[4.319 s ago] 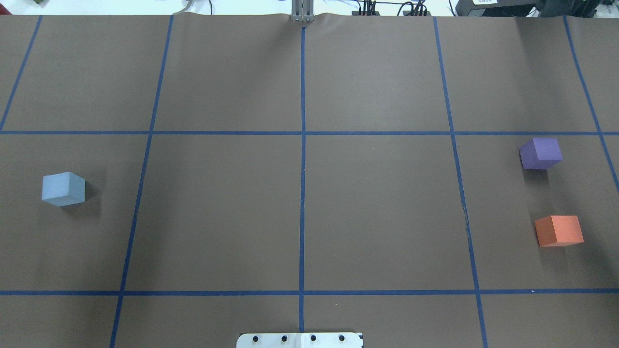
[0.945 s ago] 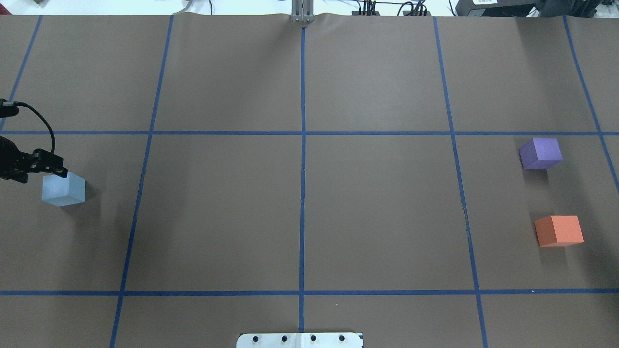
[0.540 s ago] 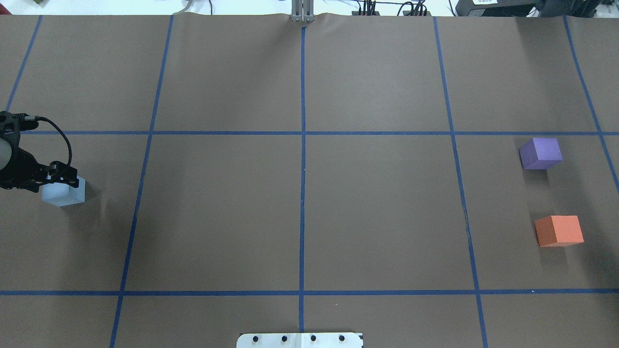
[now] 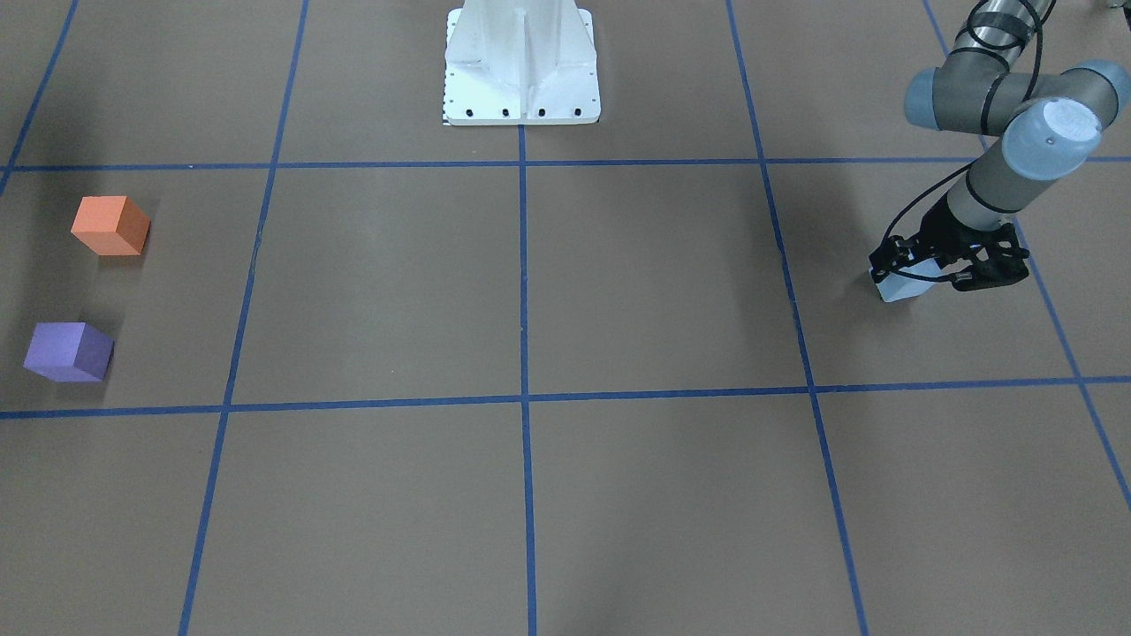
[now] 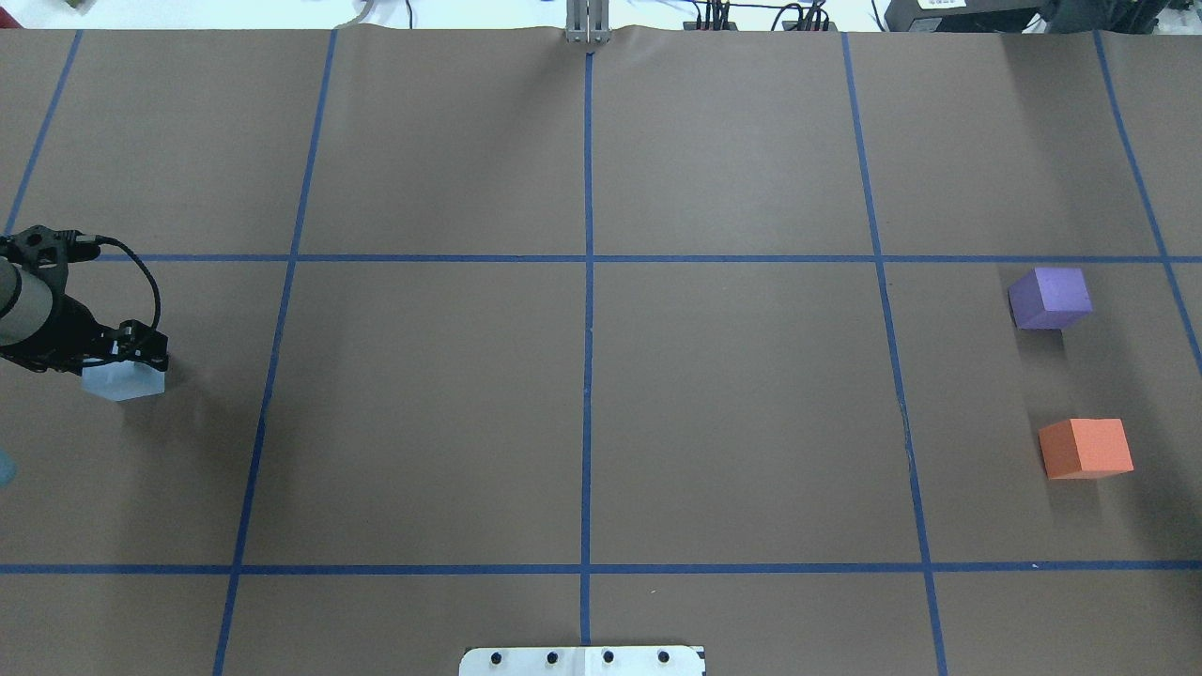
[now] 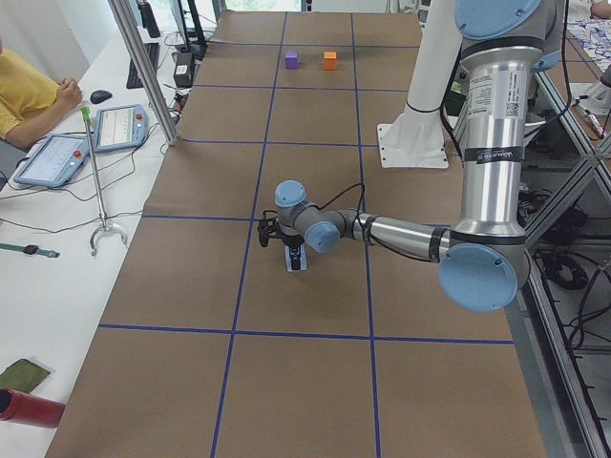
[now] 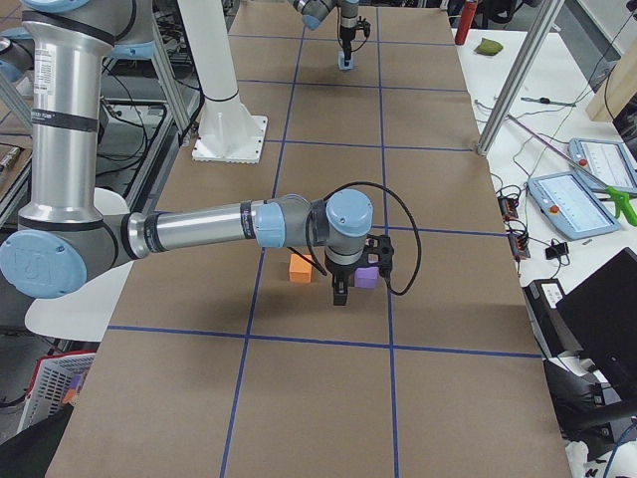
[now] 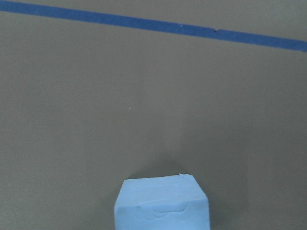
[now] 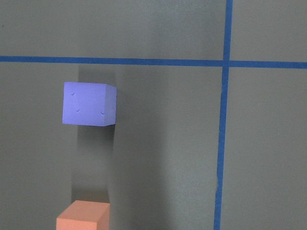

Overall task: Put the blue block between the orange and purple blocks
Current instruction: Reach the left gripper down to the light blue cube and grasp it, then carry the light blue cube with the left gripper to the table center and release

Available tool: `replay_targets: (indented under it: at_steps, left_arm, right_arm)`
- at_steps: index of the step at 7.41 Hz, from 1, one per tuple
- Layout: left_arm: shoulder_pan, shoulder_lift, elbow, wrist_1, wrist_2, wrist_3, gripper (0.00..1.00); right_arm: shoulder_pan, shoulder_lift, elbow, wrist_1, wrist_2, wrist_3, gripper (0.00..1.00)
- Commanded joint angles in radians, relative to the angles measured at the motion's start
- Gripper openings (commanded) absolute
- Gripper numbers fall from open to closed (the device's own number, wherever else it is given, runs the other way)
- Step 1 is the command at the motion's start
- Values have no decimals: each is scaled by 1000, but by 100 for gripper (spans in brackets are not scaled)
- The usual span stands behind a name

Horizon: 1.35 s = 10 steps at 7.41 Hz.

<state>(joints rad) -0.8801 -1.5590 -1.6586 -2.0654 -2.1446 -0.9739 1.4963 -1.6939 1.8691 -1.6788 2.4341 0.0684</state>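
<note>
Any writing on the two tablets (image 6: pixel 53 158) on the side bench is too small to read. Four seconds ago no arm shows in the overhead view. Half a second ago the left gripper (image 4: pixel 945 267) sat at the far-left corner of the blue block (image 5: pixel 120 383), and it has since slid further across, so it now covers the block's upper half. The block itself has not shifted on the table (image 5: pixel 732 404), nor have the other two. There are three blocks, one of each colour, and two arms. The blue block rests at the robot's left end, inside a square of blue tape lines and well apart from the other two. At the right end the purple block (image 5: pixel 1050 297) sits farther from the robot and the orange block (image 5: pixel 1087 448) nearer, with bare paper between them. The left gripper's jaws look spread wide above the blue block, not pinching it. The right gripper (image 7: pixel 341 295) hangs just above the purple and orange blocks, and its jaws are spread wide.
</note>
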Motion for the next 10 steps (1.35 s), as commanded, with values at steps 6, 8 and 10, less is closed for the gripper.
replay_targets:
  at_steps: [6, 8, 10]
  left_arm:
    - [229, -703, 22, 348, 24, -313, 0]
    - [355, -987, 290, 349, 185, -305, 0]
    - [412, -1188, 558, 334, 259, -305, 0]
  right_arm:
    - [-2, 16, 33, 2, -1, -4, 100]
    - [-1, 14, 24, 2, -1, -4, 100]
    - [-1, 2, 28, 1, 2, -4, 100]
